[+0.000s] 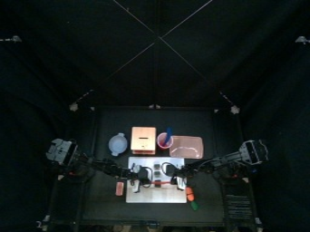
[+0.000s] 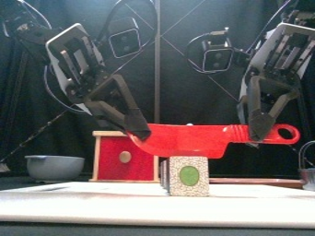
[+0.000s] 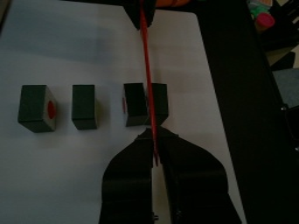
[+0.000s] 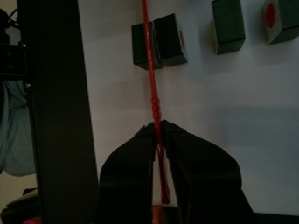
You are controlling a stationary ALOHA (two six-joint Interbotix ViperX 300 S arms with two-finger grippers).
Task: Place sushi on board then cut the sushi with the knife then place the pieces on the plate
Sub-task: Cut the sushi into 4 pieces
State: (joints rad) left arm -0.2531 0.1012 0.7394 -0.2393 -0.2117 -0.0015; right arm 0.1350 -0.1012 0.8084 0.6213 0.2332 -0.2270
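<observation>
Both grippers hold a red toy knife (image 2: pixel 197 138) level between them. My left gripper (image 2: pixel 138 132) is shut on the blade's tip, and my right gripper (image 2: pixel 252 136) is shut on the handle end. The blade hangs just above two dark green sushi pieces (image 2: pixel 187 175) standing on the white cutting board (image 2: pixel 157 205). In the left wrist view the knife's edge (image 3: pixel 146 61) runs over the seam between two sushi pieces (image 3: pixel 146 103), with two more pieces (image 3: pixel 84 105) (image 3: pixel 38 107) apart beside them and my left gripper (image 3: pixel 152 142) shut on the blade. The right wrist view shows my right gripper (image 4: pixel 156 131) shut on the knife (image 4: pixel 149 70).
Behind the board stand the wooden box with a red drawer front (image 2: pixel 123 157), the blue-grey bowl (image 2: pixel 55 166), a red cup (image 1: pixel 165 140) and the pink tray (image 1: pixel 189 145). Small toy foods lie by the board's left edge (image 1: pixel 120 188) and its right front (image 1: pixel 190 193).
</observation>
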